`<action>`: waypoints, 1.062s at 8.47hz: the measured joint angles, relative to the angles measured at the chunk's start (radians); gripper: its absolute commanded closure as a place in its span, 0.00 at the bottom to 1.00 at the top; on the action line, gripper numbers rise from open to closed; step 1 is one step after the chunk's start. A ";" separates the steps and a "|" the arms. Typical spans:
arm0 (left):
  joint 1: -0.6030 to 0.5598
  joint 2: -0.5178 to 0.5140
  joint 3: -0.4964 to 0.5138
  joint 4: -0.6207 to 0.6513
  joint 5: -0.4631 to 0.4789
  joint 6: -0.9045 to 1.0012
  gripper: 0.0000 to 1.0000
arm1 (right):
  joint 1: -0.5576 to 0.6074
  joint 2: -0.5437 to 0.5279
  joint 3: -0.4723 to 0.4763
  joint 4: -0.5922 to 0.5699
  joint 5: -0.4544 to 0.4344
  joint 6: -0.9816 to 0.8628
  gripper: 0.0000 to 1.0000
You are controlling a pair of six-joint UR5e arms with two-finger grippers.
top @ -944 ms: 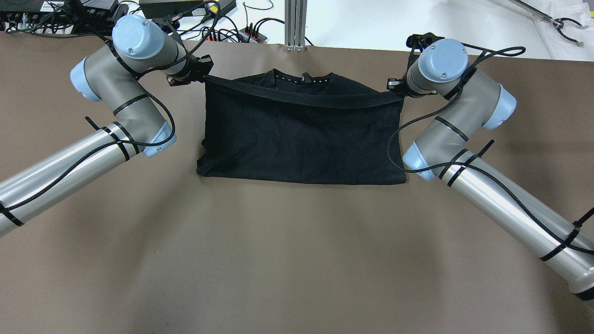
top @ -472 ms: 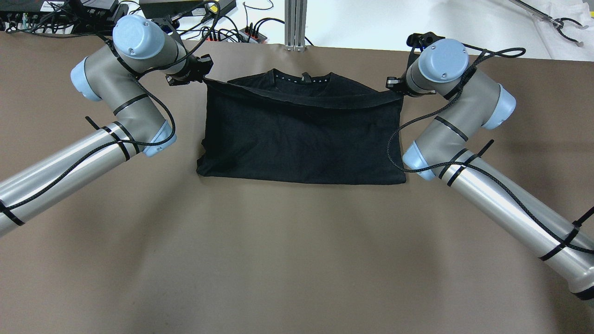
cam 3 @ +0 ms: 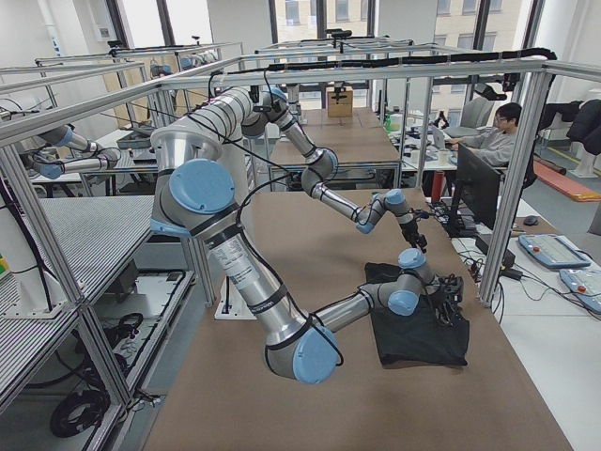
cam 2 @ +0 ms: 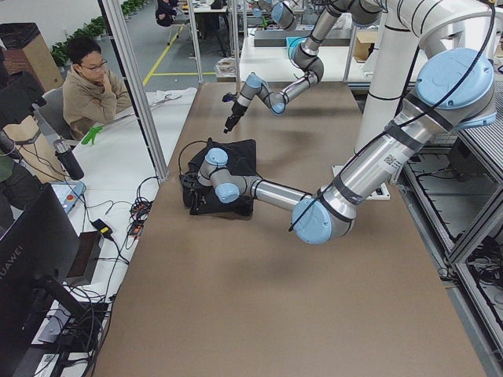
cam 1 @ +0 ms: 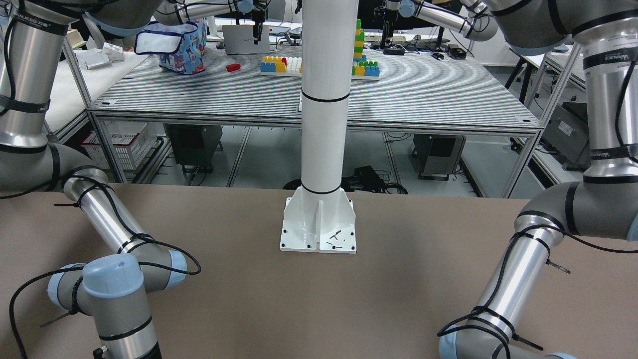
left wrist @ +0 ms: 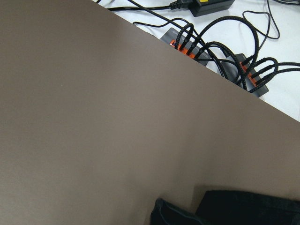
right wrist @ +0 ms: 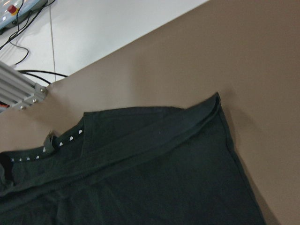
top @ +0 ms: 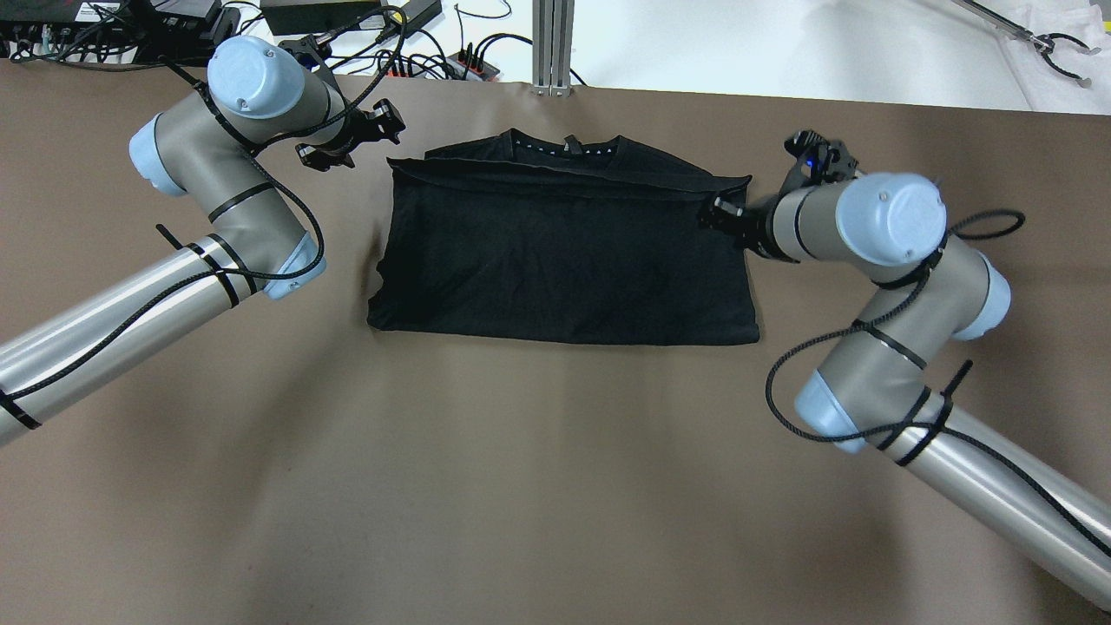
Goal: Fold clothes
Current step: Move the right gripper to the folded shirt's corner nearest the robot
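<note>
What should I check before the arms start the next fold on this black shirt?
1. Left gripper clear of the black shirt: ok, it sits over bare table beside the shirt's far corner.
2. Right gripper clear of the cloth: ok, it is raised above it, though it overlaps the shirt's edge in the overhead view.
3. Jaws open on both grippers: ok on the left one, cannot tell on the right.
4. Folded hem lies flat across, short of the collar: ok.
5. Side edges straight: not ok, a lump of cloth juts out on the robot's left side.
</note>
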 measured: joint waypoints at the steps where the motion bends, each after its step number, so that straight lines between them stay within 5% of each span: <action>1: 0.002 0.005 -0.002 0.000 0.000 -0.001 0.18 | -0.044 -0.064 0.039 0.047 -0.002 0.023 0.37; 4: 0.019 0.015 -0.023 -0.008 0.002 -0.033 0.17 | -0.125 -0.196 0.050 0.189 -0.011 0.048 0.39; 8: 0.035 0.020 -0.045 -0.009 0.003 -0.063 0.17 | -0.144 -0.226 0.008 0.202 -0.031 0.039 0.44; 9: 0.036 0.020 -0.045 -0.009 0.003 -0.064 0.17 | -0.143 -0.229 -0.001 0.201 -0.032 0.037 0.69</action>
